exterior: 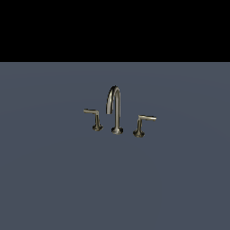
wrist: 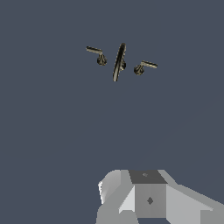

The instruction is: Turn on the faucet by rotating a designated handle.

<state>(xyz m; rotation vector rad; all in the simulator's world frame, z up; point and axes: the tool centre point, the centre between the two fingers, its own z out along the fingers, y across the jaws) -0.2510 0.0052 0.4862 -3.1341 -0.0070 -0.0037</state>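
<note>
The faucet stands on the flat grey floor, its tall gooseneck spout (exterior: 115,108) in the middle of the exterior view. The handle (exterior: 144,124), with its paler arm pointing to the exterior view's right, sits just beside the spout. A twin lever (exterior: 93,118) with a darker arm juts to the exterior view's left. The wrist view shows the spout (wrist: 119,62), the handle (wrist: 146,66) and the twin (wrist: 97,53) from far above. Only the grey fingers of my gripper (wrist: 148,199) show, well away from the faucet. Its fingers are at the bottom of the wrist view, and the arm is absent from the exterior view.
The plain dark grey floor (exterior: 115,188) stretches all around the faucet. A black background fills the band above it in the exterior view.
</note>
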